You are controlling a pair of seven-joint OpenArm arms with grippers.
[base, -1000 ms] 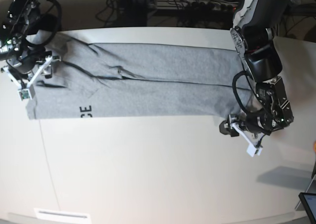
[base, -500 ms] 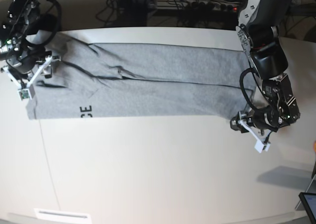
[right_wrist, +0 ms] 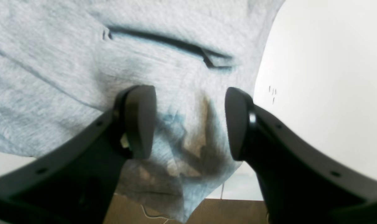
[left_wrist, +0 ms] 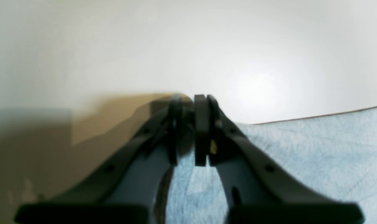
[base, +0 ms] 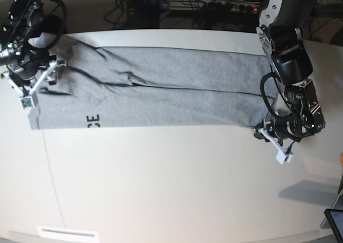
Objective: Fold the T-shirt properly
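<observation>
T-shirt lies as a long band on the tabletop; left gripper fingers nearly closed at its 3 o'clock corner, whether on cloth unclear; right gripper fingers wide over the 9 o'clock end, hovering still.

T-shirt: soft heather-grey knit cloth, matt, with a fine flecked weave seen close in the right wrist view, creased in dark folds toward the left, and black printed lettering near its left hem. Bench: smooth off-white surface with a low sheen, showing a soft bright glare patch in the left wrist view. Left hand and right hand: matt black moulded plastic fingers, with dull, smooth pads.
</observation>
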